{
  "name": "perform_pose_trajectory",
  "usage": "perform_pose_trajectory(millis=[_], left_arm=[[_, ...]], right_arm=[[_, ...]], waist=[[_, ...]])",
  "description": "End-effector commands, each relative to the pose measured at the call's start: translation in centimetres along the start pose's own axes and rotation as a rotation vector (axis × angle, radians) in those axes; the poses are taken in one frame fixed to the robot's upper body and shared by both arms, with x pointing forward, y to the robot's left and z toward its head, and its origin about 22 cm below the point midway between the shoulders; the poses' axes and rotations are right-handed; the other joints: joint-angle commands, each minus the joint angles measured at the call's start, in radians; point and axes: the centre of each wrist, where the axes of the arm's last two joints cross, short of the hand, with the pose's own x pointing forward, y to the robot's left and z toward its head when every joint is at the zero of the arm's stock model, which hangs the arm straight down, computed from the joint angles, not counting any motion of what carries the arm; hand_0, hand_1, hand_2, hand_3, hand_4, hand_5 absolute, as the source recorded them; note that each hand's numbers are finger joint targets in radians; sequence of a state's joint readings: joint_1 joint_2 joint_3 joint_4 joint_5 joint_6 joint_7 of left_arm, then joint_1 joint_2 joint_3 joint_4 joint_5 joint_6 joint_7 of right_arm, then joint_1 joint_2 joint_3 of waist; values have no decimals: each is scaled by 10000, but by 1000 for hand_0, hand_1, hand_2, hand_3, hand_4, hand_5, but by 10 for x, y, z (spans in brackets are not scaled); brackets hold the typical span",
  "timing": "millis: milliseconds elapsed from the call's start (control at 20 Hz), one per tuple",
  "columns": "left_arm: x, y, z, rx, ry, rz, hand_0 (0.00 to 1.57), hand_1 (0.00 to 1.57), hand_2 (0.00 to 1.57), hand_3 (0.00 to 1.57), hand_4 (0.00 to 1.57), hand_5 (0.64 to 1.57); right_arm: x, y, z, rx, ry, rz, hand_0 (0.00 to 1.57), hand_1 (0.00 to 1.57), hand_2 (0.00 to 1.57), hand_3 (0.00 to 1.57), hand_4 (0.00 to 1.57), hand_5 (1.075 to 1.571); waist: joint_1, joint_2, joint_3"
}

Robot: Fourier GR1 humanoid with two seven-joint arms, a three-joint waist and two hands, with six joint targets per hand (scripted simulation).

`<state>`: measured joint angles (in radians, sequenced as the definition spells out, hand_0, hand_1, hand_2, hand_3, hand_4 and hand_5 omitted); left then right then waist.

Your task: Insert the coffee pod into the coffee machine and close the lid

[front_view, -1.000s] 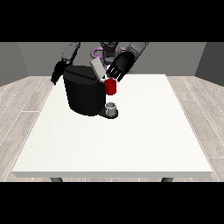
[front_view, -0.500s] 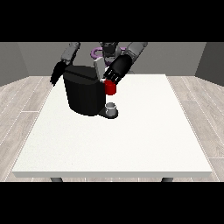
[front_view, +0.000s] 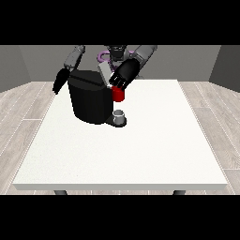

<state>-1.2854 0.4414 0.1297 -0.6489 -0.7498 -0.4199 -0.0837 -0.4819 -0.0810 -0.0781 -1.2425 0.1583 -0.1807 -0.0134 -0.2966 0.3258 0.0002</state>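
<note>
A black coffee machine [front_view: 91,101] sits on the white bench [front_view: 131,150]. The robot hand at the view's right [front_view: 123,75] hangs over a red thing at the machine [front_view: 118,94] (fingers hard to tell). A grey thing [front_view: 120,116] sits below. The robot hand at the view's left [front_view: 60,80] hangs beside the machine.

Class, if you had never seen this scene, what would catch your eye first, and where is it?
First, the black coffee machine on the white table, at its far left. Next, the red thing at the machine, with the robot hand at the view's right just above it.
</note>
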Motion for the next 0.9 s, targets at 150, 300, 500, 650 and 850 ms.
perform_pose_trajectory(millis=[150,300,500,650,850], left_arm=[[3,10,0,449,-146,-47,1217,1217,1242,1195,357,1571],[0,-12,-5,398,120,-54,1189,1189,1207,1172,362,1571],[6,-5,-5,382,189,-760,1225,1225,1244,1157,0,1571],[-41,-2,18,392,99,-1498,1212,1212,1225,1100,0,1571],[-14,4,6,964,114,-1919,1160,1160,1178,1050,0,1571]], right_arm=[[-1,5,2,14,-98,168,0,0,0,0,0,1571],[7,6,2,259,124,154,0,0,0,0,0,1571],[3,20,6,27,108,324,0,0,0,0,145,1571],[-5,2,15,-74,169,175,0,0,0,0,0,1571],[14,18,5,56,-275,81,0,0,0,0,0,1571]], waist=[[-163,206,1],[-308,-322,-1],[-56,-311,0],[-54,-34,-3],[-367,438,0]])
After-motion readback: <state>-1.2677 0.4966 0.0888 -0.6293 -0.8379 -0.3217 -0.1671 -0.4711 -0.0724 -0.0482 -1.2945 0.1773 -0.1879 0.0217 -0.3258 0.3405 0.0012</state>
